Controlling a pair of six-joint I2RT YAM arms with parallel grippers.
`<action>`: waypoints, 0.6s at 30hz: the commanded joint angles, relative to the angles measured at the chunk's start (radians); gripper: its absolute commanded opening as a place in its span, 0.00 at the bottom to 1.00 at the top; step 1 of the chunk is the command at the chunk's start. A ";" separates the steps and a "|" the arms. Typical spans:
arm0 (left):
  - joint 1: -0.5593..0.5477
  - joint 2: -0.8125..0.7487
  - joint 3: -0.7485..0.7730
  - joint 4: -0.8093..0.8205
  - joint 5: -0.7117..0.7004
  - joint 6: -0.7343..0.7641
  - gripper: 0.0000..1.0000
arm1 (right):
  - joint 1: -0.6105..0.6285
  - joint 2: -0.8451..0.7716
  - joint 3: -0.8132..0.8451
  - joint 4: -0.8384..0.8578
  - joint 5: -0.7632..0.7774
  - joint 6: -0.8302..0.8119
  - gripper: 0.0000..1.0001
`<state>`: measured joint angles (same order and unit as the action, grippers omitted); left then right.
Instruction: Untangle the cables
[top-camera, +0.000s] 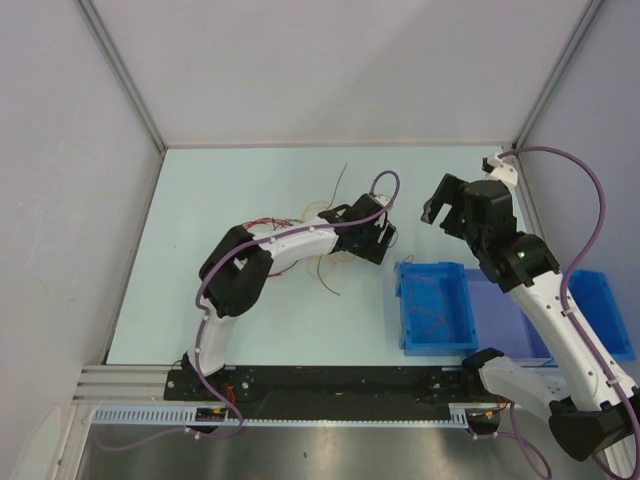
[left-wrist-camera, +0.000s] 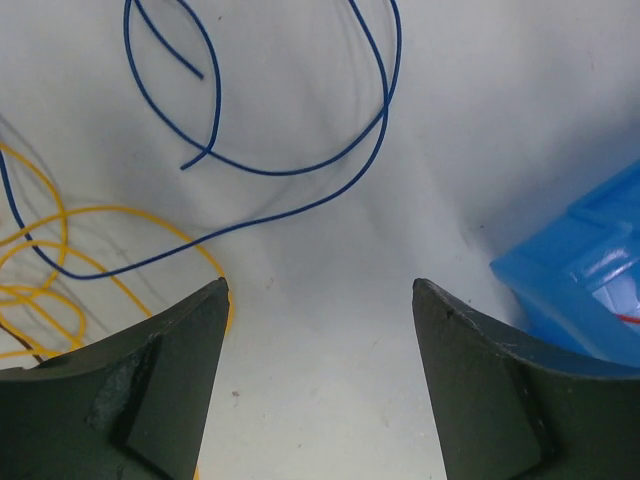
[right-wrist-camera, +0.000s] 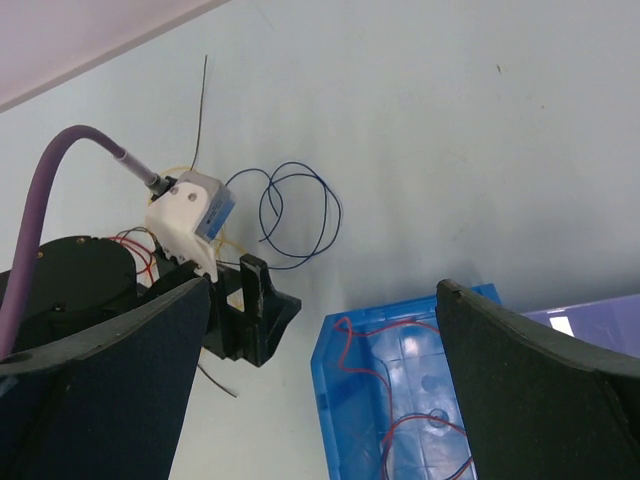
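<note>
Cables (top-camera: 312, 209): thin, floppy strands in a loose heap mid-desk, with no single long axis. Blue wire (left-wrist-camera: 300, 168) lies in open, overlapping loops. Yellow wire (left-wrist-camera: 60, 250) is coiled beside it. One dark strand (right-wrist-camera: 203, 100) runs straight, pointing toward the far wall. Red wire (right-wrist-camera: 345, 323) curls inside the blue bin (top-camera: 403, 310), which is glossy plastic. Desk (top-camera: 200, 300): pale, smooth, matte, enclosed by plain grey panels (top-camera: 330, 70). Left tool (left-wrist-camera: 320, 290): spread wide over bare desk, gripping nothing. Right tool (right-wrist-camera: 325, 290): wide, empty.

Overhead plus wrist close-ups; common bin (top-camera: 403, 310)
</note>
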<state>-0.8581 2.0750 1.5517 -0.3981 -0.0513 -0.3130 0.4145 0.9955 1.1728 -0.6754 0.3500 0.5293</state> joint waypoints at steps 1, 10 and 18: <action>-0.012 0.039 0.077 0.035 -0.028 0.043 0.79 | -0.003 -0.031 -0.012 0.039 -0.013 -0.005 1.00; -0.012 0.112 0.100 0.090 -0.015 0.089 0.70 | -0.017 -0.037 -0.042 0.057 -0.039 -0.017 1.00; -0.012 0.119 0.087 0.130 -0.042 0.101 0.69 | -0.036 -0.034 -0.062 0.083 -0.069 -0.032 1.00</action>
<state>-0.8642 2.1918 1.6211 -0.3202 -0.0731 -0.2382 0.3882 0.9749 1.1103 -0.6456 0.3027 0.5194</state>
